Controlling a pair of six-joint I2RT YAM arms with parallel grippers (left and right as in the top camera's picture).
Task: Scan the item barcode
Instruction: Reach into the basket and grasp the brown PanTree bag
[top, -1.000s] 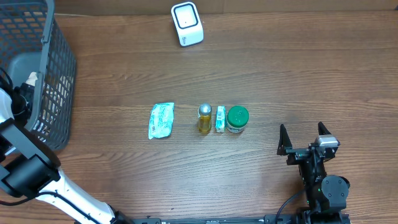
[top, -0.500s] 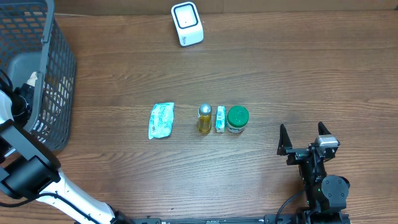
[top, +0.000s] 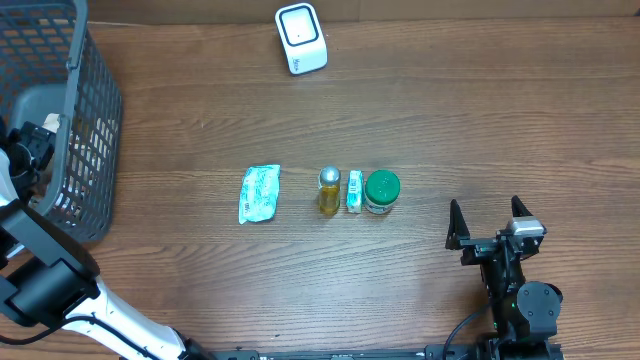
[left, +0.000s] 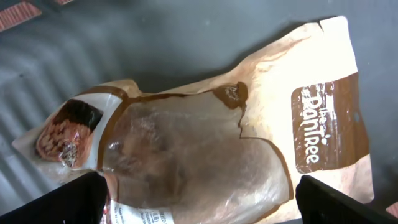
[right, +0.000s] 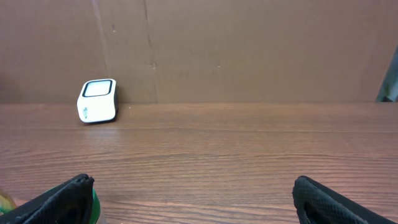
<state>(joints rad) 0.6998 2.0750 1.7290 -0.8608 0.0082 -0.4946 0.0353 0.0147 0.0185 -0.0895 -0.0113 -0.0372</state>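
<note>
A tan and brown snack pouch (left: 205, 143) lies flat on the grey floor of the basket (left: 124, 43), a white label showing at its lower edge. My left gripper (left: 199, 202) hangs open just above it, one finger at each side of the pouch and nothing between them. In the overhead view that arm (top: 28, 150) reaches into the basket (top: 95, 110) at the far left. The white barcode scanner (top: 300, 38) stands at the back of the table. My right gripper (top: 486, 215) rests open and empty at the front right, facing the scanner (right: 97, 100).
A row of items lies mid-table: a pale green packet (top: 259, 193), a yellow bottle with a silver cap (top: 328, 190), a small white box (top: 354, 190) and a green-lidded jar (top: 381, 191). A brown board wall (right: 249, 50) backs the table.
My left wrist has shifted a little toward the back inside the basket. The right arm and the items on the table have stayed put.
</note>
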